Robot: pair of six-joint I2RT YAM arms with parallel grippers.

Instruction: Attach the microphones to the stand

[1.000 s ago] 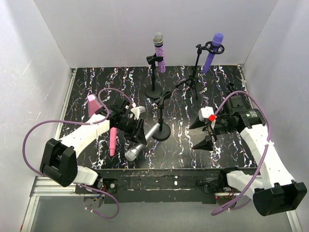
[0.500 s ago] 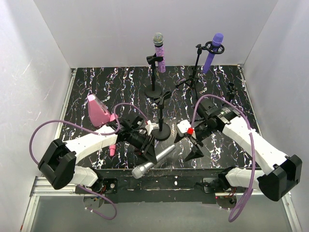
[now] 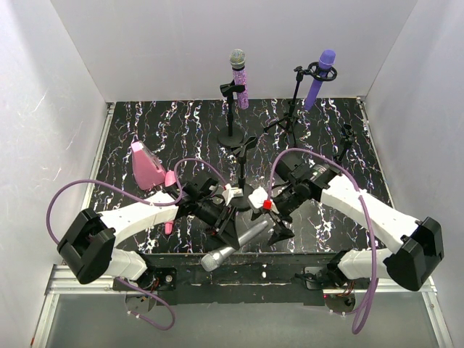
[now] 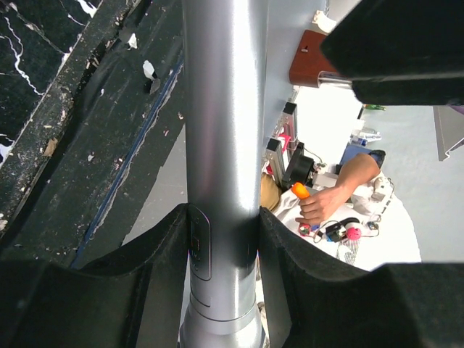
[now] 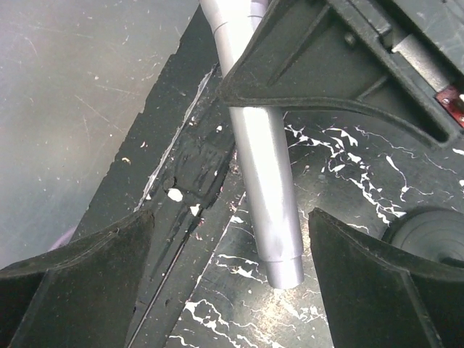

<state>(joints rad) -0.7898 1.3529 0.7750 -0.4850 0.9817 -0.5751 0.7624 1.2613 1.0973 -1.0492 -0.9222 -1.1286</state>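
Note:
My left gripper [image 3: 230, 232] is shut on the silver-grey microphone [image 3: 243, 239], which hangs tilted over the table's near edge, head toward me. In the left wrist view the microphone's barrel [image 4: 221, 130] fills the gap between the pads. My right gripper [image 3: 270, 216] stands open around the microphone's tail [image 5: 270, 196], not touching it. Behind it is an empty round-base stand [image 3: 243, 170]. The glittery microphone [image 3: 239, 78] is clipped in the back stand. On the tripod stand sits the purple microphone [image 3: 319, 76]. The pink microphone [image 3: 168, 225] lies on the table, mostly under my left arm.
A pink wedge-shaped object [image 3: 145, 165] stands at the left of the black marbled table [image 3: 145, 123]. A small black clip stand [image 3: 347, 141] is at the right edge. White walls close in three sides. The table's near rail [image 5: 181, 188] runs under the held microphone.
My left gripper carried the silver-grey microphone toward the near edge. My right arm swung left until its open fingers straddled the microphone's tail, and they have narrowed slightly.

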